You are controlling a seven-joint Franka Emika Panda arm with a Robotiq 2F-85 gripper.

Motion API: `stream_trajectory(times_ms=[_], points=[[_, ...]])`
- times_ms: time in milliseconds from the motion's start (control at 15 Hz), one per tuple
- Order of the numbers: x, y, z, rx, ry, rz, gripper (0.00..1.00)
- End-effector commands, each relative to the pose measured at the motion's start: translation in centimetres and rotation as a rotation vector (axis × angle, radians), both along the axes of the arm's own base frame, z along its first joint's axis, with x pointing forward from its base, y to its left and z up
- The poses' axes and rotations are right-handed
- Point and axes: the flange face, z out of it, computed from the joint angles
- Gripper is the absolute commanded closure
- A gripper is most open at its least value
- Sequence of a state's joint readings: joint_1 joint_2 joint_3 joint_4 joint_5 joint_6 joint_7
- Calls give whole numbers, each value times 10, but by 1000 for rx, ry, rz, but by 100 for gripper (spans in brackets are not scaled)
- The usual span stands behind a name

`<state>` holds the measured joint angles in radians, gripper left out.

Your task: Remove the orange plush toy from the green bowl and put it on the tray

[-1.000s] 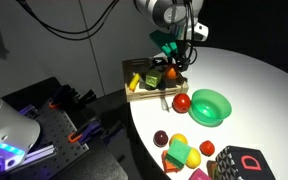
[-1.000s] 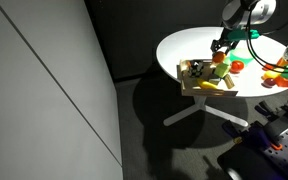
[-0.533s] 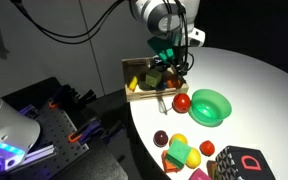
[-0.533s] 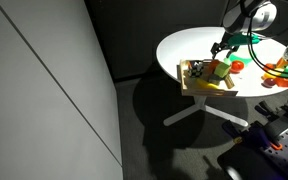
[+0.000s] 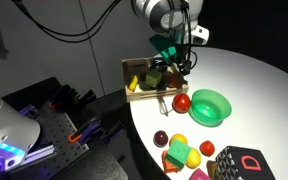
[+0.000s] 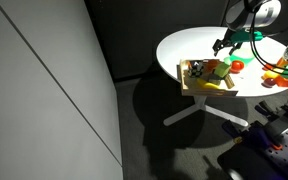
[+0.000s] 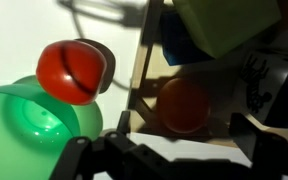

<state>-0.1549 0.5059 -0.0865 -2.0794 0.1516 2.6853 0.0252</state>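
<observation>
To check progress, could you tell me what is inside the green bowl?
The green bowl looks empty in an exterior view; its near inner wall is hidden by the rim.

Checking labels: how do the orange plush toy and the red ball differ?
The orange plush toy is matte orange; the red ball is glossy red. The toy lies inside the tray; the ball sits on the table outside it, next to the green bowl. Both are round and similar in size.
</observation>
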Motion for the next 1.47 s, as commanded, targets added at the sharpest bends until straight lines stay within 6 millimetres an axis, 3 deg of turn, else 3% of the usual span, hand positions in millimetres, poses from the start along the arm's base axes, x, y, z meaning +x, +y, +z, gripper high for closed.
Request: stream_trajectory(times_ms=[0, 867, 1400], points=[[-9, -8, 30, 34, 34, -9, 0], [-41, -31, 106, 9, 199, 76, 0], [-65, -42, 163, -1, 272, 129, 0]])
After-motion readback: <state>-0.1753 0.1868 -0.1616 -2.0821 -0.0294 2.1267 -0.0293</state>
